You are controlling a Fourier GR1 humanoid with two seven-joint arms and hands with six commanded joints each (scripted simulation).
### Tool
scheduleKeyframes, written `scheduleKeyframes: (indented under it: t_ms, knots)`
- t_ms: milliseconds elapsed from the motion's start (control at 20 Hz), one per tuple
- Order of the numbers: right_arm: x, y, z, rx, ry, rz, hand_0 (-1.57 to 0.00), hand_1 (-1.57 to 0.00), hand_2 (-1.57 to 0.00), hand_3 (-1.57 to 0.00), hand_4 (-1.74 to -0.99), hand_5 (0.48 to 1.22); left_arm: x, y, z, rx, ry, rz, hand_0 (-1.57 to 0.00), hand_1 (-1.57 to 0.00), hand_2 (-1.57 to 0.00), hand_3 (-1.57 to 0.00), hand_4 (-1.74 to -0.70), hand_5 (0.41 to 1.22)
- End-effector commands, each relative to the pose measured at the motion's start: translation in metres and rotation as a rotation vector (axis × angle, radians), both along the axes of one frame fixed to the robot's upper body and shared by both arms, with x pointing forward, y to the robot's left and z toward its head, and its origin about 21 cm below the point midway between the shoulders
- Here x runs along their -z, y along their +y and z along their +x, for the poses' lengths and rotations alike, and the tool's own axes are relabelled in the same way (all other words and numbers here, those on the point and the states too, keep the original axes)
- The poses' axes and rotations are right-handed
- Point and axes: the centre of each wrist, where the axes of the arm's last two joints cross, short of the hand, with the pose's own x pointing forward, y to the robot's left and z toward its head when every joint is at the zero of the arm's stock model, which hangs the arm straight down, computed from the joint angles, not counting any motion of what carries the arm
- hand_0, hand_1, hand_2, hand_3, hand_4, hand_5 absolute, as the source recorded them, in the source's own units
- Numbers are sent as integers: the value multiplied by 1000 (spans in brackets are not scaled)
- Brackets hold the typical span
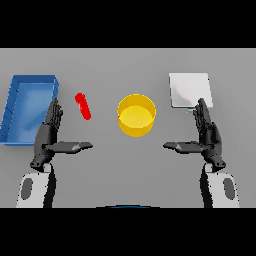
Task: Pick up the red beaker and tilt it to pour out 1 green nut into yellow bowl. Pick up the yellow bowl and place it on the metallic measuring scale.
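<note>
A small red beaker (83,106) stands upright on the grey table, left of centre. The yellow bowl (136,115) stands in the middle, its inside showing only yellow. At the back right sits the metallic measuring scale (190,89), a pale square plate. My left hand (49,134) hovers low on the left, fingers straight and thumb pointing inward, below and left of the beaker. My right hand (208,134) mirrors it on the right, open, with its fingertips over the scale's front edge. No green nut is visible.
A blue open tray (15,110) stands at the far left, its right wall close behind my left hand's fingers.
</note>
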Motion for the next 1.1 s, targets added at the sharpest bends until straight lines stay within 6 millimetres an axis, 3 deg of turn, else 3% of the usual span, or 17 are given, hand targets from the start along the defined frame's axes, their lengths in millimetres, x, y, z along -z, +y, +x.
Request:
scheduleKeyframes:
  t_ms: [0,250,350,500,850,1050]
  knots:
    - [0,0,0,1,0,1,1,1,1,1,-1128,660,0,1,0,-2,0,0,1,1,1,1,-1093,623]
    - [-1,2,0,2,-5,0,1,1,1,1,-1128,660,1,10,1,-8,-1,-2,1,1,1,1,-1093,623]
    - [-2,9,-17,-42,-143,-208,1,1,1,1,-1128,663,-2,10,-18,20,-66,112,1,1,1,1,-1094,620]
    - [-4,17,-28,-65,-170,-290,1,1,1,1,-1126,668,-9,7,-30,31,-60,164,1,1,1,1,-1096,615]
    - [-8,13,-28,-50,-150,-301,1,1,1,1,-1130,650,-3,-2,-9,53,-21,215,1,1,1,1,-1106,623]
    - [-10,16,-26,-55,-155,-254,1,1,1,1,-1182,655,10,-7,15,58,-15,221,1,1,1,1,-1147,636]
